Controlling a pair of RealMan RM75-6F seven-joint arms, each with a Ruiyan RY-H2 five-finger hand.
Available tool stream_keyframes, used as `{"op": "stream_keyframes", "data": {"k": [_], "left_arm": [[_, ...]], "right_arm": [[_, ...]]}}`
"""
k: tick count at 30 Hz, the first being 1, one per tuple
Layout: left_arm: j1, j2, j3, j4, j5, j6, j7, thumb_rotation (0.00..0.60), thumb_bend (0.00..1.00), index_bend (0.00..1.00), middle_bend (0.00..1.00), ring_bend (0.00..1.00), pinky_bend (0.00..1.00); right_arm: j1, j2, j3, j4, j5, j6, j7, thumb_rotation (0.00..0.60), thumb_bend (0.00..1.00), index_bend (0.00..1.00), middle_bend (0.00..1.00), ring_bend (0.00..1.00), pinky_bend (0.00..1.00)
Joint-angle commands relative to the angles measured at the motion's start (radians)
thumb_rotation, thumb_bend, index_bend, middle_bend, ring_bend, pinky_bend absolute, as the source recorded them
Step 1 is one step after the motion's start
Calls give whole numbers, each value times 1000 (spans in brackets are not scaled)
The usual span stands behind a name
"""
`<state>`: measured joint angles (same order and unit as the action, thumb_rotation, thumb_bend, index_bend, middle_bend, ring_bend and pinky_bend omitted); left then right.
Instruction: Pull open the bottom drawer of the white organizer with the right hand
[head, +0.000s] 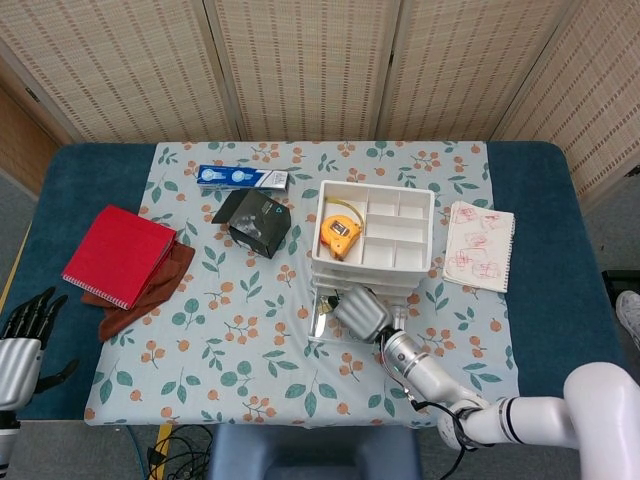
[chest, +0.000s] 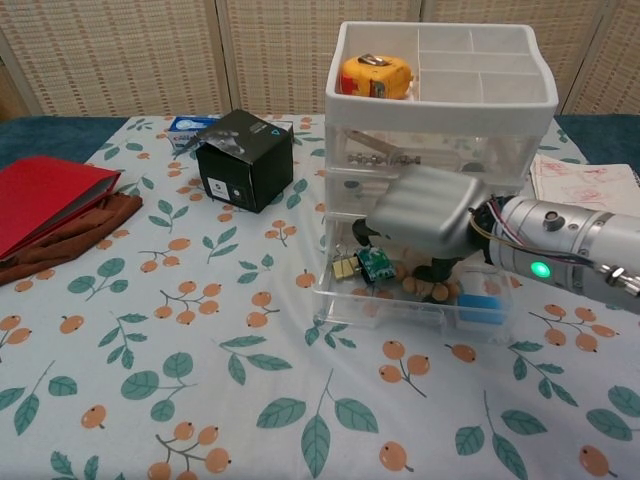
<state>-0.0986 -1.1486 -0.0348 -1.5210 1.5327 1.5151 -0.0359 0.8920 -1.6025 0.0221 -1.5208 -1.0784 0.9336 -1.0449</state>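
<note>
The white organizer (head: 375, 235) (chest: 440, 100) stands right of centre with a yellow tape measure (chest: 378, 75) in its top tray. Its clear bottom drawer (chest: 410, 318) (head: 326, 318) sits pulled out toward me, holding a green circuit board (chest: 377, 262), small brown pieces and a blue item (chest: 483, 308). My right hand (chest: 425, 215) (head: 362, 312) hovers over the open drawer, palm down. Its dark fingers (chest: 440, 270) curl down into the drawer; whether they grip it is hidden under the palm. My left hand (head: 25, 335) hangs off the table's left edge, fingers apart and holding nothing.
A black box (chest: 245, 158) (head: 260, 222) and a blue toothpaste carton (head: 242, 177) lie left of the organizer. A red notebook (head: 118, 255) rests on a brown cloth (head: 150, 295) at far left. A sheet with red drawings (head: 480, 245) lies right of the organizer.
</note>
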Motion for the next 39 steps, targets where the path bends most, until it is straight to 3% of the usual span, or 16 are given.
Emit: {"op": "stream_keyframes", "data": {"k": [1,17,20,27,39], "left_arm": [[2,0,0,1,-1,2,-2,600,185,75,9,52,92],[1,-4,1,6,8,4,-6,600,185,75,9,52,92],[-1,-5,1,4,12,3,-4,600,184,75,9,52,92],[0,0,2,-2,11,3,0,600,184,75,10,52,92],[-3,2,2,-14,13,-2,7,600,185,75,9,52,92]], "right_arm": [[8,-11,-4,11,5,-8,-5,600,332,265,892,1000,1000],[-17,90,-73,-124,-12,18,-4,600,332,265,892,1000,1000],[-24,85,-68,-113,-35,32,23,600,328,265,892,1000,1000],[-33,54,-49,-54,-78,43,94,600,192,265,893,1000,1000],[-23,0,-35,22,-121,7,149,600,162,265,899,1000,1000]]}}
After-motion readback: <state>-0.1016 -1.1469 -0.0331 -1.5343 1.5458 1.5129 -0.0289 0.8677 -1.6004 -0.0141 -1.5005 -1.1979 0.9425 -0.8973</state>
